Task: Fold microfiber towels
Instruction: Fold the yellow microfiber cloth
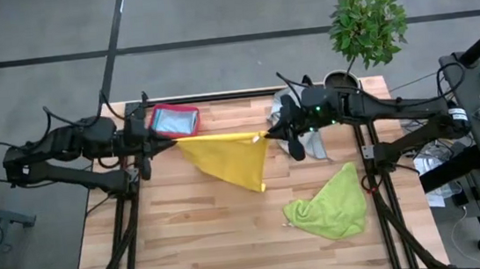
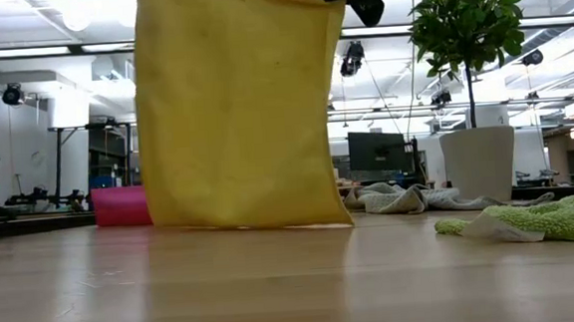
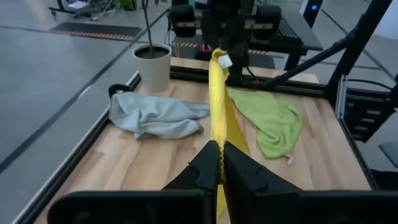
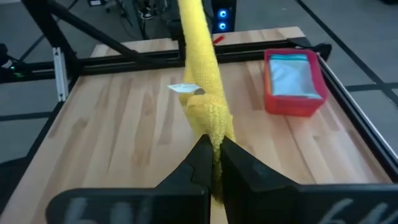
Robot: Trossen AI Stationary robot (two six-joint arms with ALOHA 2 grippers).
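Big wooden table [image 1: 197, 236], and stretched above it the yellow towel [image 1: 225, 158], hanging like a curtain with its bottom edge just brushing the wood. It looks light and floppy, sagging between its two top corners, so it will go wherever those corners go, and those corners are the place to hold it. Off to the right side lies the lime green towel [image 1: 331, 205], crumpled and flat on the table; a grey towel [image 3: 155, 115] sits bunched near the plant pot [image 3: 153, 65]. The red bin [image 1: 172, 119] holds something light blue. The left gripper [image 1: 173, 141] is pinched tight on one top corner. The right gripper [image 1: 267, 135] is clamped on the other, near the white tag [image 4: 184, 88].
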